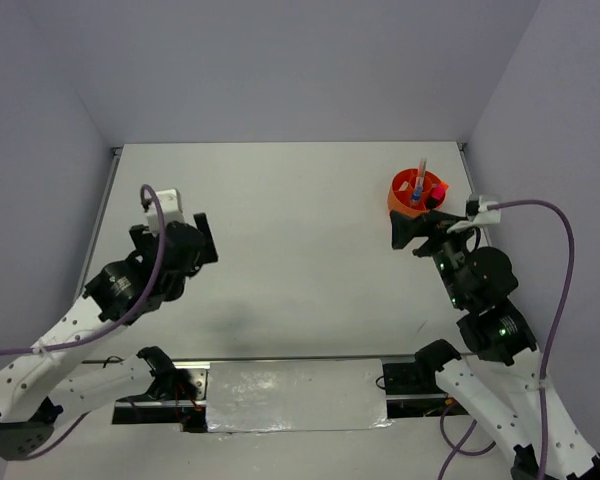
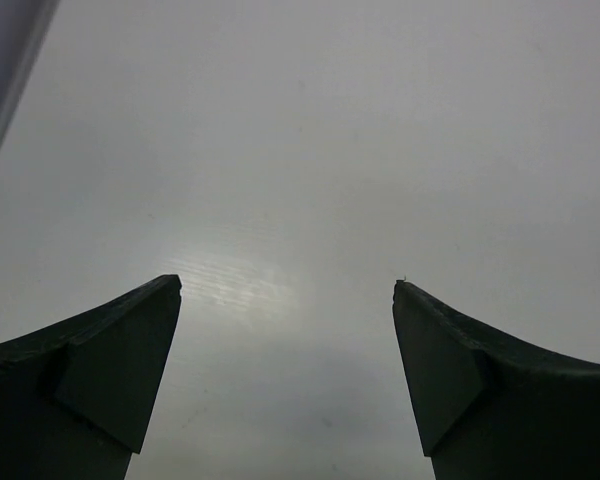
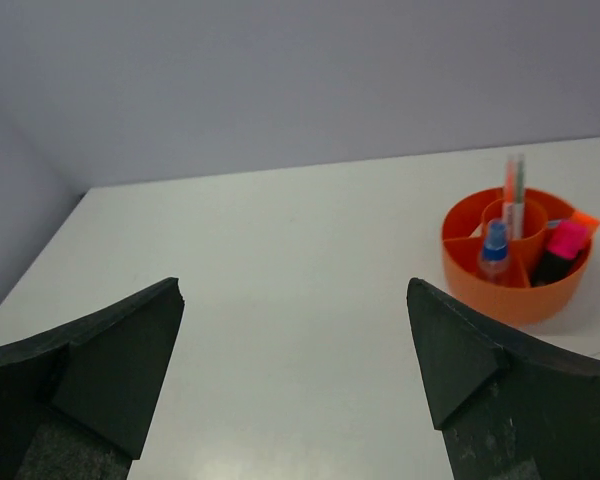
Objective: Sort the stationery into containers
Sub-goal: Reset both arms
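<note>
Table [image 1: 280, 230]: plain white, faint glare patch. Walls [image 1: 280, 60]: pale lavender-grey. Tub [image 3: 510, 295] at the table's 1 o'clock: solid orange, dividers included.
Inside the tub, right wrist view:
- highlighter [image 3: 550, 268], 4 o'clock: black body, hot-pink cap
- tube [image 3: 494, 252], 8 o'clock: clear, blue cap
- pen [image 3: 513, 195], centre: orange with a whitish strip

Left jaws, right jaws: matte black. Left arm [image 1: 70, 335], right arm [image 1: 490, 395]: white links, black joints. Cables [image 1: 563, 270]: purple. Strip [image 1: 295, 395] at the 6 o'clock edge: silver-grey.

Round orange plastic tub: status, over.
Left tool open, empty. Right tool open, empty. Round orange plastic tub holds pink-capped black highlighter, blue-capped clear tube. Nothing obstructing.
</note>
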